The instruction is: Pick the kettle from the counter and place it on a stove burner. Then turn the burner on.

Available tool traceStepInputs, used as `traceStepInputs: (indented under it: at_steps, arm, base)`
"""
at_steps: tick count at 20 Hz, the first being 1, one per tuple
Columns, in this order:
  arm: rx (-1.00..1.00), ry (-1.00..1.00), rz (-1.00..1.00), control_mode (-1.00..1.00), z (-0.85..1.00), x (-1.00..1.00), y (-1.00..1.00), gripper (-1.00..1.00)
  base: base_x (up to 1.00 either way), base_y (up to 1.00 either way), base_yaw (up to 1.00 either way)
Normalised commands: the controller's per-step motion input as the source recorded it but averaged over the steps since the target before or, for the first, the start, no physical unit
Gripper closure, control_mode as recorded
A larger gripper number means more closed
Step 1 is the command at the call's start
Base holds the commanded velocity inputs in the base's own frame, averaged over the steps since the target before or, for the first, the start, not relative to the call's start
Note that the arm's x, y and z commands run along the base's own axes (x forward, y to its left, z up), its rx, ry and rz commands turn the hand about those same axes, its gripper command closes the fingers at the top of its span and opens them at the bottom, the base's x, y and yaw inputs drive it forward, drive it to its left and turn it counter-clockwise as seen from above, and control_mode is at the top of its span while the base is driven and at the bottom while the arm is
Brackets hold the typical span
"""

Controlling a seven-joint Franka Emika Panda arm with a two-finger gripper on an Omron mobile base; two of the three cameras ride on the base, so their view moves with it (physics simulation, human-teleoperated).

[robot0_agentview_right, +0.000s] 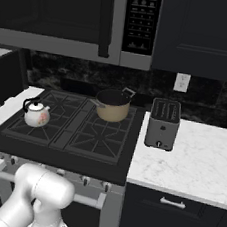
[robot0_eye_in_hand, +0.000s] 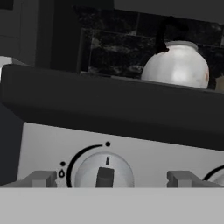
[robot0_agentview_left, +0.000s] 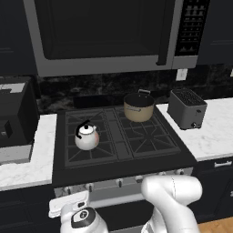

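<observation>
So the kettle (robot0_agentview_left: 87, 136) is sitting upright on the front-left stove burner (robot0_agentview_left: 89, 144), spout aimed toward about 3 o'clock, handle arching over the top. Tan pot (robot0_agentview_left: 139, 107) sits at the back, toaster (robot0_agentview_left: 187, 108) on the white marble countertop (robot0_agentview_left: 214, 129) to the right. Fingers (robot0_eye_in_hand: 183, 178) are spread wide, holding nothing, either side of the stove knob (robot0_eye_in_hand: 104, 172). Dark cabinets, microwave (robot0_agentview_left: 109, 34) overhead.

Small white kettle (robot0_agentview_left: 87, 137) upright, on front-left stove burner (robot0_agentview_left: 88, 146), black handle
</observation>
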Motion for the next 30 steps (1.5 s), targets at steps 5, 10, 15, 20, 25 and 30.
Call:
traceStepInputs:
  at_steps: [5, 10, 15, 20, 25, 30]
  arm:
    - [0.00, 0.00, 0.00, -1.00, -0.01, 0.18, 0.01, -1.00]
    - [0.00, 0.00, 0.00, -1.00, 0.00, 0.15, 0.07, -1.00]
    - [-0.02, 0.00, 0.00, -1.00, -0.08, 0.00, 0.05, -1.00]
    - [0.00, 0.00, 0.00, -1.00, 0.00, 0.00, 0.00, -1.00]
    - [0.00, 0.00, 0.00, -1.00, 0.00, 0.00, 0.00, 1.00]
    - [-0.03, -0.07, 0.03, -1.00, 0.00, 0.00, 0.00, 1.00]
  base:
    - [0.00, 0.00, 0.00]
    - [0.00, 0.00, 0.00]
    - [0.00, 0.00, 0.00]
    - [0.00, 0.00, 0.00]
    - [0.00, 0.00, 0.00]
    - [0.00, 0.00, 0.00]
